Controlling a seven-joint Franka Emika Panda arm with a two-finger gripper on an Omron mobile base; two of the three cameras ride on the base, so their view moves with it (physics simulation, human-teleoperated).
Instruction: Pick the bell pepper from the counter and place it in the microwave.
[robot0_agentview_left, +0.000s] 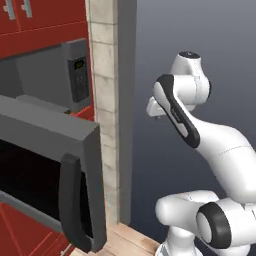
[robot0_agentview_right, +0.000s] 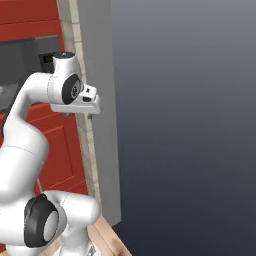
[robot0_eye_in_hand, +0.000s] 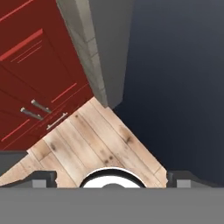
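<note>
Even, flat rendered light — soft faint shadows, no glare, slightly coarse and blurry throughout.

A light wooden plank floor (robot0_eye_in_hand: 94, 140) is lying directly below the tool, in the hand view. Red cabinets (robot0_eye_in_hand: 30, 83) with metal bar handles (robot0_eye_in_hand: 41, 106) are standing on it to one side, and a grey wall end (robot0_eye_in_hand: 103, 48) is meeting it beyond.

Microwave (robot0_agentview_left: 45, 150) door cut off at left edge
</note>
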